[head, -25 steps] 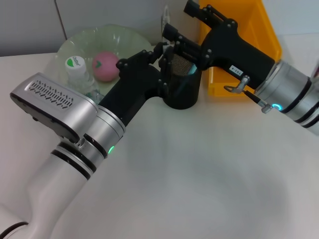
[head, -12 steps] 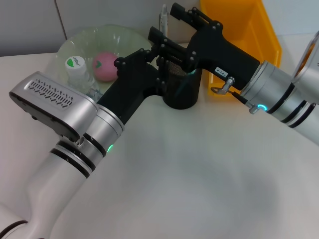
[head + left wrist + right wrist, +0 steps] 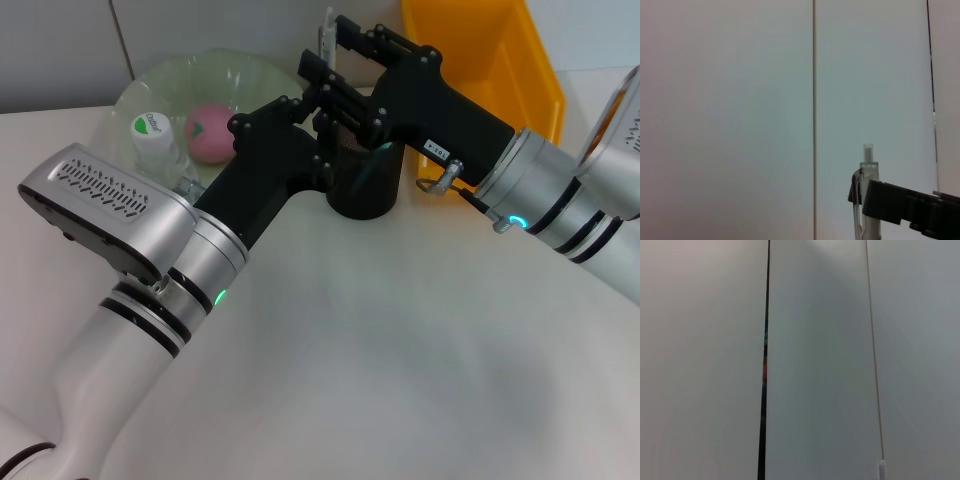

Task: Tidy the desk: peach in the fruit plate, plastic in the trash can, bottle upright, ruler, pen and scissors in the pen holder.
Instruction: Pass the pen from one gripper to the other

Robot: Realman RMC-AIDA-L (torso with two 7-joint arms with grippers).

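Observation:
A clear pen (image 3: pixel 326 32) is held upright by my left gripper, above the black pen holder (image 3: pixel 366 190); it also shows in the left wrist view (image 3: pixel 868 175). My right gripper (image 3: pixel 325 46) reaches in from the right, open, with one finger on each side of the pen. My left gripper (image 3: pixel 312 112) is higher than the holder's rim, its grip hidden. The pink peach (image 3: pixel 210 132) lies in the glass fruit plate (image 3: pixel 240 72). A bottle (image 3: pixel 152 135) with a white cap stands upright at the plate's left. The yellow trash can (image 3: pixel 480 50) is behind the right arm. Ruler, scissors and plastic are out of view.
The white desk (image 3: pixel 400 350) stretches out in front of the holder. A grey wall (image 3: pixel 60 50) runs behind the plate. My left forearm (image 3: pixel 150 270) crosses the desk's left side and the right forearm (image 3: pixel 560 200) comes in from the right edge.
My right gripper has slid left from above the trash can's edge until its fingers bracket the pen. The pen, holder and left arm have stayed still.

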